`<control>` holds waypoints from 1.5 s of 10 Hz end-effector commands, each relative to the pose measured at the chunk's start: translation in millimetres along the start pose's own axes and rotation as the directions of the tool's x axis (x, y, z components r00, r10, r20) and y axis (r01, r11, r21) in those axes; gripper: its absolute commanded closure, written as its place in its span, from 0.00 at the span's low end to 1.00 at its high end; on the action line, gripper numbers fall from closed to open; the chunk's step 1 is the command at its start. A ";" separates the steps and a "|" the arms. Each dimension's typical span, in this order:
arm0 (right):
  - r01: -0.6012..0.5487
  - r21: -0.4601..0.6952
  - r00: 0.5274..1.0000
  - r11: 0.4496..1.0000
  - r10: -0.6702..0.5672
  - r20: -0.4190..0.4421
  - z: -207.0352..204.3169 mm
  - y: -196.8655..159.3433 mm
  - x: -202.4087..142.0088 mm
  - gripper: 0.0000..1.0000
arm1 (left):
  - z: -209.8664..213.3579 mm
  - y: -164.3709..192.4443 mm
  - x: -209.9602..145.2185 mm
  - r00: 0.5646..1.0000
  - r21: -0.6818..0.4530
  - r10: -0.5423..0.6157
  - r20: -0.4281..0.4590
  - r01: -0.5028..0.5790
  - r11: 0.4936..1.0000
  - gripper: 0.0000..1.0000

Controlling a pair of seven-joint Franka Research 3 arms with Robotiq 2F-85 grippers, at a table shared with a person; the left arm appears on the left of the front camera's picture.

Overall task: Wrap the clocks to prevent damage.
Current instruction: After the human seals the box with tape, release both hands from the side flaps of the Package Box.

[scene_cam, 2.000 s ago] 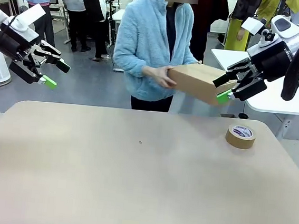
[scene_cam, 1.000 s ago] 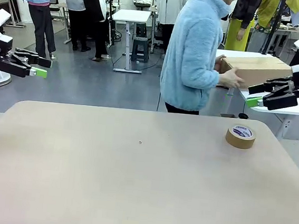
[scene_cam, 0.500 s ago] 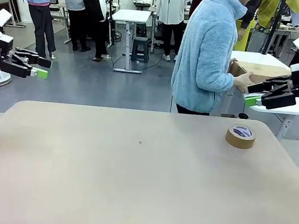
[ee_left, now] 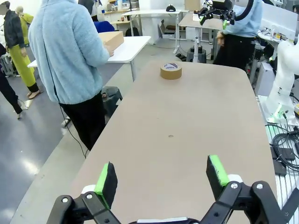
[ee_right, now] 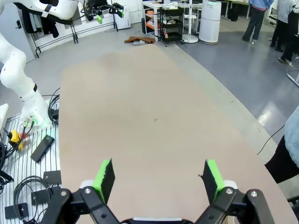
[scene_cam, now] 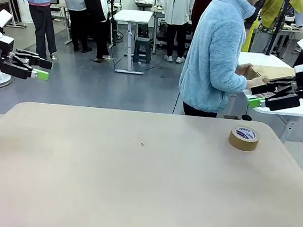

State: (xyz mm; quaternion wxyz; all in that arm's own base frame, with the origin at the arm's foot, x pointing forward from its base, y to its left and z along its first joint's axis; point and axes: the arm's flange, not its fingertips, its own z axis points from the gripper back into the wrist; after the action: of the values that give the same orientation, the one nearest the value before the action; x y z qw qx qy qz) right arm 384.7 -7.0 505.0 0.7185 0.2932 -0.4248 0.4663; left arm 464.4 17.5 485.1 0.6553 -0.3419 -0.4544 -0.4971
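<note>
Currently, in the front view, the left gripper [scene_cam: 38, 66] and right gripper [scene_cam: 263, 95] hang raised at the table [scene_cam: 133, 187] edges, jaws apart, likely leaving the surface free. A person [scene_cam: 216, 55] turned aside handles a cardboard box [scene_cam: 273, 72] on a side table; the clocks cannot be located. A brown tape roll [scene_cam: 244, 138] sits far right. The left wrist view shows green pads [ee_left: 107, 177] spread, empty. The right wrist view shows the same.

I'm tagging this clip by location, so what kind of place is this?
Probably a robotics lab or data-collection workshop: a beige table flanked by two robot arms, white height-adjustable desks on a grey floor, cables and a white robot base beside the table.
</note>
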 end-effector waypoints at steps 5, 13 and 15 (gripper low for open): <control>-0.003 0.011 1.000 1.000 0.003 -0.002 1.2 -2.1 -2.7 0.00 | 2.3 -0.3 0.4 1.000 -0.006 0.001 0.012 -0.001 1.000 0.00; -0.003 0.011 1.000 1.000 0.003 -0.002 1.2 -2.1 -2.7 0.00 | 2.3 -0.3 0.4 1.000 -0.006 0.001 0.012 -0.001 1.000 0.00; -0.003 0.011 1.000 1.000 0.003 -0.002 1.2 -2.1 -2.7 0.00 | 2.3 -0.3 0.4 1.000 -0.006 0.001 0.012 -0.001 1.000 0.00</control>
State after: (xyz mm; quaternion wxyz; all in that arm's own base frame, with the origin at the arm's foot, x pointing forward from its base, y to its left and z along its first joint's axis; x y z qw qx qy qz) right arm 384.7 -7.0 505.0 0.7184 0.2933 -0.4247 0.4663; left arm 464.4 17.5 485.1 0.6553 -0.3420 -0.4544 -0.4971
